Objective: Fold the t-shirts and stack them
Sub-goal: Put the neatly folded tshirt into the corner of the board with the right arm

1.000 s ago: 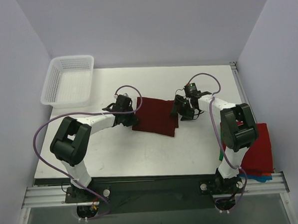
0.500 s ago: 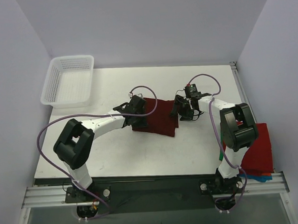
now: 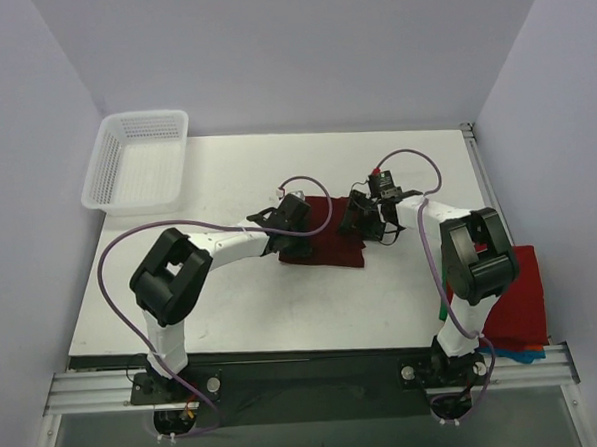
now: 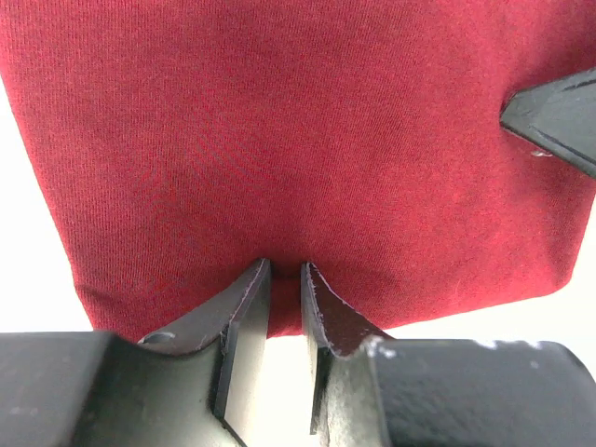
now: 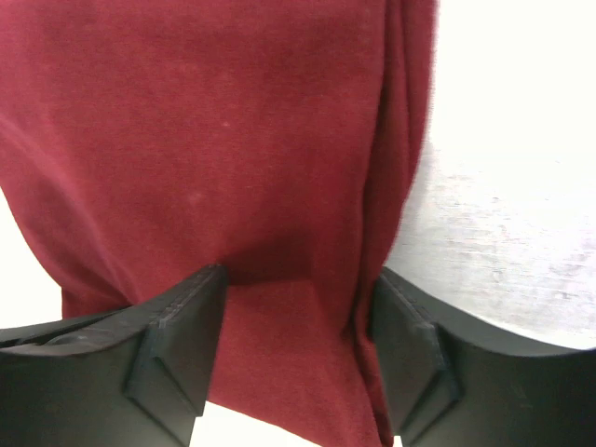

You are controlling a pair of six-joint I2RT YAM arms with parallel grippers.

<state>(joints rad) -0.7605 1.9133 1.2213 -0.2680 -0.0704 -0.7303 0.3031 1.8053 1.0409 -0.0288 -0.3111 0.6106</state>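
At the near right corner, beside the table [image 3: 243,307], the brighter red shirt [image 3: 518,297] lies heaped, seemingly parked there until its turn comes. Farther in, at mid-table, the dark maroon shirt [image 3: 330,250] lies between both arms. The right gripper [image 5: 303,275] stands with jaws spread wide astride its cloth, likely pinning that side flat. The left gripper [image 4: 284,270] sits at the opposite edge, jaws nearly together, and I cannot tell whether a fold is nipped. Farthest off, at the far left corner, the white basket [image 3: 135,162] stands well apart, leaving the folding ground free.
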